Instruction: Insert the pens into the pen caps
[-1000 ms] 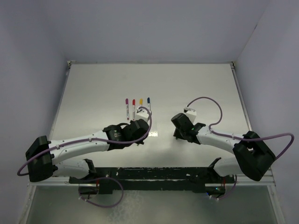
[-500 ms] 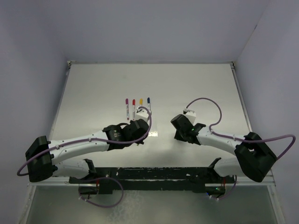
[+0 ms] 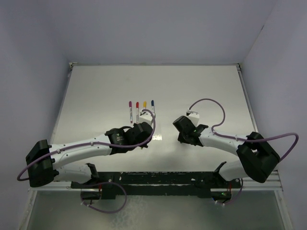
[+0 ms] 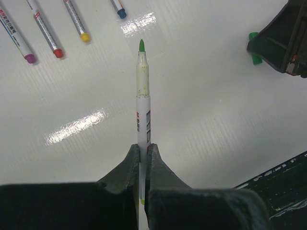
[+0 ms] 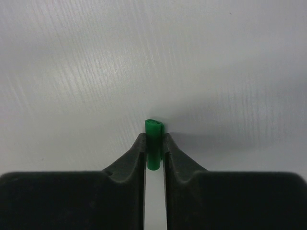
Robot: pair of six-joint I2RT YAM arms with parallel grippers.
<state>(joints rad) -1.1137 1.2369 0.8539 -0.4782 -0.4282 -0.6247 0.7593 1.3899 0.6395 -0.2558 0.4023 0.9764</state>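
While the left gripper pinches the green-tipped pen by its rear part, the long axis of this pen runs straight out from the jaws, with the bare green tip in front. The right gripper is pressed on the green cap, which stands out a little beyond the fingertips; its outer end seems to be the open mouth. In the left wrist view this cap shows to the right of the pen's line, not on it, and well apart from the tip. So I judge that the pen does not yet aim into the cap: the two axes must come onto one line, and then the gap must be closed. Both arms look about equally near to the meeting place between them. Four other pens, with magenta, red, yellow and blue ends, lie side by side on the table, on the far side of the left gripper.
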